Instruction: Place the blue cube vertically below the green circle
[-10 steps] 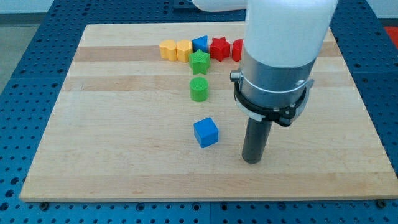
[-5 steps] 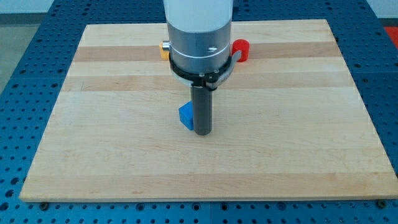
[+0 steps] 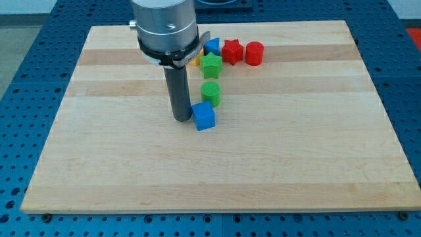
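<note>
Camera view finding: blue cube (image 3: 204, 116) lies directly below the green circle (image 3: 210, 93), touching it. My tip (image 3: 181, 118) rests against the cube's left side; no fingers exist on this rod.

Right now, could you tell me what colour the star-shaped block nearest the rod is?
Green star, camera view.

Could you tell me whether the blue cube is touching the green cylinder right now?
Cannot tell. In the camera view the blue cube overlaps the lower edge of the green cylinder, with no gap showing, but the overlap could just be perspective.
</note>
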Robot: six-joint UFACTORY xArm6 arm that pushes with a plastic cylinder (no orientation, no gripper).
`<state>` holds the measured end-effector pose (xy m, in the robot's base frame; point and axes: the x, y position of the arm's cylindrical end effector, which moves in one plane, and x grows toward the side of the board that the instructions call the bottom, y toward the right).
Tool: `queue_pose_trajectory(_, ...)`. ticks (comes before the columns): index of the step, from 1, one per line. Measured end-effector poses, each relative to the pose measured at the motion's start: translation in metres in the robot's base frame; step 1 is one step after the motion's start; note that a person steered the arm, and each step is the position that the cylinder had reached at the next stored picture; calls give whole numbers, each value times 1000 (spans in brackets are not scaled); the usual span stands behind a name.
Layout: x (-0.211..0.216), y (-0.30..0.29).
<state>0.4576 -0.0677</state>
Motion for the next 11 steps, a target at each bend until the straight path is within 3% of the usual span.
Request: queue_pose_trajectory(11,36,24)
